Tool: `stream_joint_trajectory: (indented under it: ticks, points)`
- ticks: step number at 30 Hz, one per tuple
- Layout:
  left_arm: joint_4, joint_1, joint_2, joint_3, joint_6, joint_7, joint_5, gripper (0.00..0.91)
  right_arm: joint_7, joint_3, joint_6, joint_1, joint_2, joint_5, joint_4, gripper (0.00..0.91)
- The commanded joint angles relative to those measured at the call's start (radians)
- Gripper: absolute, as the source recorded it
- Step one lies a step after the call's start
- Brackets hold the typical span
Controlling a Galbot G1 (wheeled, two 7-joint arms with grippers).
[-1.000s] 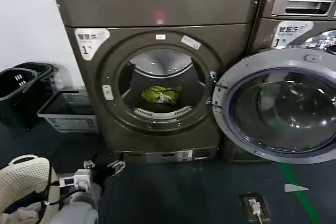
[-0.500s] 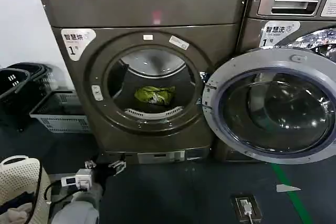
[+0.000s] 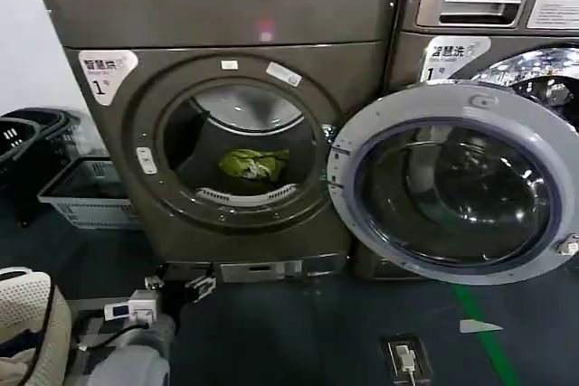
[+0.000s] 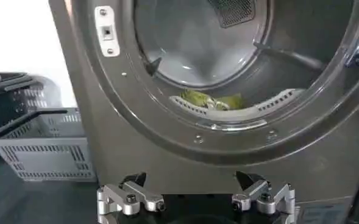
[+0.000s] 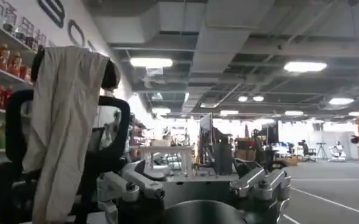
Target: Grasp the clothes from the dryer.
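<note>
The left gripper hangs well above the floor just in front of the dryer, fingers spread apart and empty. Beyond it the round port stands open, its door swung to the right. The clothes lie on the drum floor, perhaps slightly bunched. The right gripper, also spread apart, points out into the room.
</note>
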Motion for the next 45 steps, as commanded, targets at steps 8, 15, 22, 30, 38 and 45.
stream_joint_trajectory:
  ticks: [8, 15, 22, 30, 38, 45]
  points:
    - [-0.011, -0.003, 0.001, -0.003, 0.049, -0.002, 0.003, 0.907, 0.021, 0.004, 0.015, -0.001, -0.004, 0.003, -0.001, 0.907]
    - [-0.014, -0.006, 0.001, -0.004, 0.049, -0.006, 0.001, 0.907, 0.031, 0.010, 0.028, -0.001, 0.001, 0.021, 0.001, 0.907]
    - [-0.014, -0.005, 0.000, -0.002, 0.049, -0.012, -0.004, 0.907, 0.043, 0.009, 0.037, -0.003, 0.007, 0.040, 0.001, 0.907]
    - [-0.011, -0.002, 0.000, -0.001, 0.049, -0.015, -0.006, 0.907, 0.046, 0.005, 0.041, -0.002, 0.011, 0.040, 0.000, 0.907]
    - [-0.009, -0.004, 0.006, -0.002, 0.049, -0.028, -0.018, 0.907, 0.048, 0.003, 0.042, 0.000, 0.010, 0.040, -0.003, 0.907]
    - [-0.009, -0.008, 0.005, 0.000, 0.049, -0.028, -0.017, 0.907, 0.048, -0.003, 0.042, -0.001, 0.010, 0.039, 0.001, 0.907]
